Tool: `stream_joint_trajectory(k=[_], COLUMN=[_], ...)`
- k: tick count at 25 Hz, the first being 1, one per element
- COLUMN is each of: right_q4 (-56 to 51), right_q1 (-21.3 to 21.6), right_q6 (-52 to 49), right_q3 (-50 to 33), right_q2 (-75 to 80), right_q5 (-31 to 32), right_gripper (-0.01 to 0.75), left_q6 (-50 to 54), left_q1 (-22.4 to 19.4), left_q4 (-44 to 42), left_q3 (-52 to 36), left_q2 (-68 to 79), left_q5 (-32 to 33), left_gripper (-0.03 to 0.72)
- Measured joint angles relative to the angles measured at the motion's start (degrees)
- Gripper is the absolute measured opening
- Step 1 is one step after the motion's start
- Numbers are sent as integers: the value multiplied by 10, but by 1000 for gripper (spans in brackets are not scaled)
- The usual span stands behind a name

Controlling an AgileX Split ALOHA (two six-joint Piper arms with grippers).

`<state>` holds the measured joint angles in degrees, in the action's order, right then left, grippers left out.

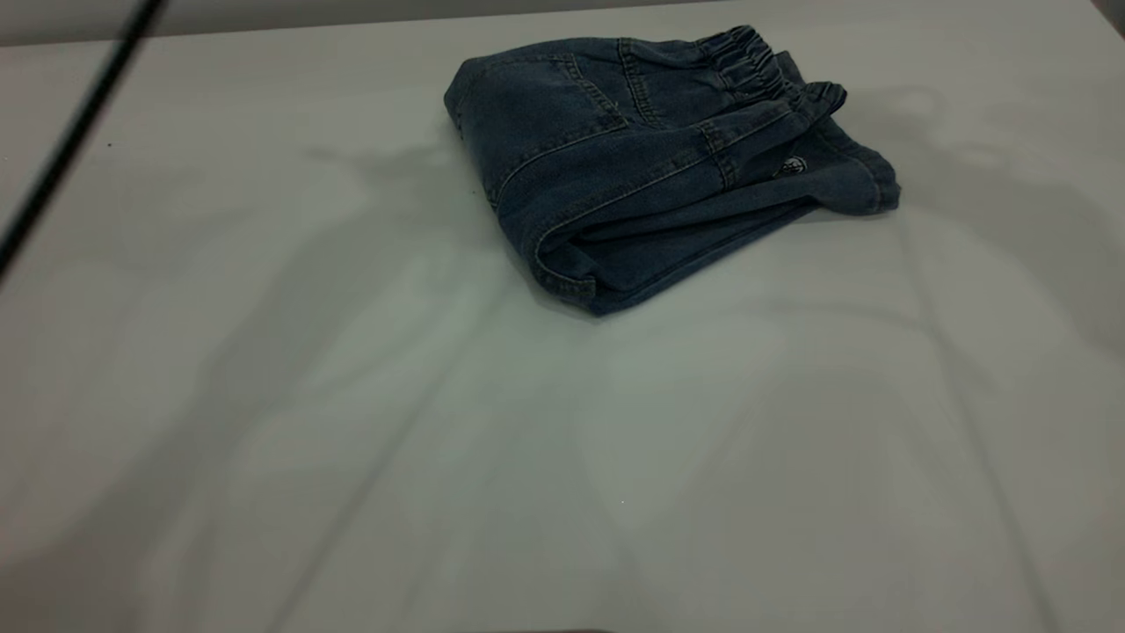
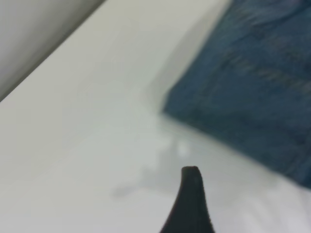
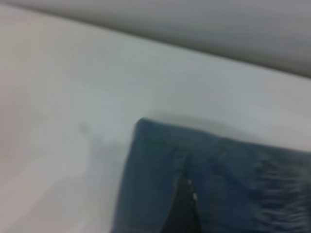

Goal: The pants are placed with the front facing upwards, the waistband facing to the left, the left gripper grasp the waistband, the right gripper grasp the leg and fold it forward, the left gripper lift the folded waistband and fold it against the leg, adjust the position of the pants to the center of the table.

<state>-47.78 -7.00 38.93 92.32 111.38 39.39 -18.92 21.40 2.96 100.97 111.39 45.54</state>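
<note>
Toward the counter's (image 1: pixel 264 396) far edge sit the folded pants (image 1: pixel 650 167); we'd nudge them centerward gently. Can't tell either claw's state.

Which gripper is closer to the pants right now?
Right. The right gripper hangs directly over the pants, while the left gripper sits above bare table beside their edge.

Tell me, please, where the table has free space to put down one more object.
The table is bare along the whole near side below the folded pants, and also left of them up to the far edge. Only the far middle is occupied, where the pants lie, waistband farthest back.
</note>
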Motion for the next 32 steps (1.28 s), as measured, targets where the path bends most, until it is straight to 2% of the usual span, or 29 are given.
stream_joint_trajectory(k=[4, 9, 15, 19, 22, 32], right_q4=[29, 140, 398, 535, 593, 587], right_q1=[-63, -134, -191, -201, -202, -203], right_q6=[0, -80, -271, -418, -461, -473], right_q3=[0, 0, 0, 0, 1, 2], right_q2=[41, 116, 173, 180, 181, 246], right_q5=[-16, -88, -103, -102, -106, -83], right_gripper=[530, 530, 530, 530, 530, 529], left_q6=[52, 81, 85, 85, 85, 85], left_q1=[-35, -42, -42, -42, -42, -42], left_q4=[-22, -25, -22, -22, -21, -13], left_q3=[0, 0, 0, 0, 0, 0], left_q2=[-21, -30, -30, -30, -30, -30], left_q5=[9, 28, 32, 32, 30, 27], left_gripper=[554, 554, 554, 554, 554, 554])
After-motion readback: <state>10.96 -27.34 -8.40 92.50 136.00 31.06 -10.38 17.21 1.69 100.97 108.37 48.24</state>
